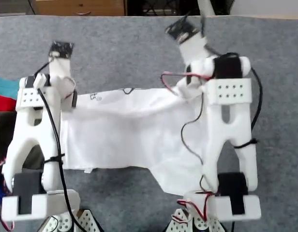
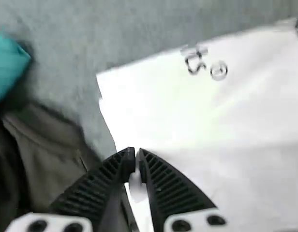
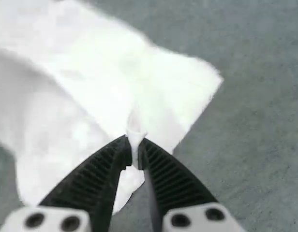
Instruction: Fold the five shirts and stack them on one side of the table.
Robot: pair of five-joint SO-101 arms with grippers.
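A white shirt [image 1: 129,133] lies spread across the grey table between the two arms, a long side edge with small print [image 2: 204,63] toward the far side. My left gripper [image 2: 136,157] is shut on the shirt's left edge, with white cloth [image 2: 135,181] pinched between its black fingers. My right gripper [image 3: 133,145] is shut on the shirt's right part, a fold of white fabric [image 3: 134,128] rising between its fingers. In the high view the left arm's gripper [image 1: 69,99] sits at the shirt's left edge and the right arm's gripper [image 1: 184,89] at its upper right.
At the table's left edge lie more shirts: a teal one [image 1: 5,87], a red one [image 1: 3,102] and a dark olive one [image 2: 37,154]. Grey table surface [image 1: 125,48] stretches beyond the shirt. A wooden cabinet [image 1: 81,7] stands behind the table.
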